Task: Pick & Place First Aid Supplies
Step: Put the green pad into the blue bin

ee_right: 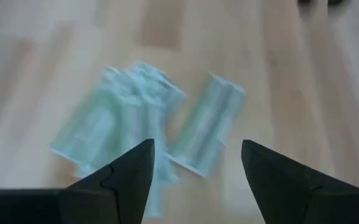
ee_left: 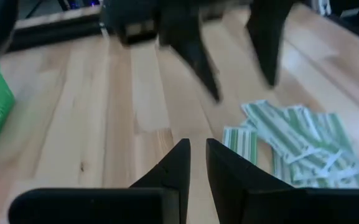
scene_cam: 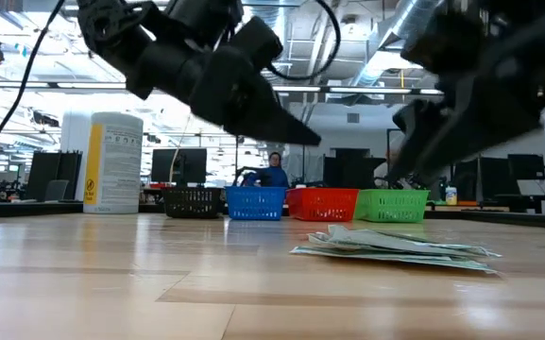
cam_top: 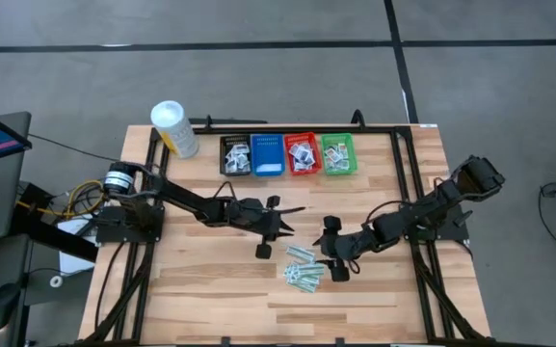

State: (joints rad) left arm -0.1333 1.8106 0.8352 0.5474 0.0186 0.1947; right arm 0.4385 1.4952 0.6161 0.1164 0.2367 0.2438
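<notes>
Pile of pale-green strips (cam_top: 304,271) lies on the wooden table (cam_top: 191,289), centre-right, in front of the basket row and well apart from it.

Right gripper (cam_top: 333,253) sits just beside the pile's right edge, fingers spread wide, nothing between them. Its wrist view looks down on the strips (ee_right: 160,124) between the two fingers (ee_right: 120,180); it looks to hover above them, but height is hard to judge.

Left gripper (cam_top: 265,231) is near the pile's upper-left. Its fingers (ee_left: 173,168) stand close together with a narrow gap, gripping nothing.

Black basket (cam_top: 236,154), blue basket (cam_top: 267,154), red basket (cam_top: 302,153) and green basket (cam_top: 337,153) line the far edge, white packets (cam_top: 303,154) inside several. White tub (cam_top: 174,128) stands left of the row.
</notes>
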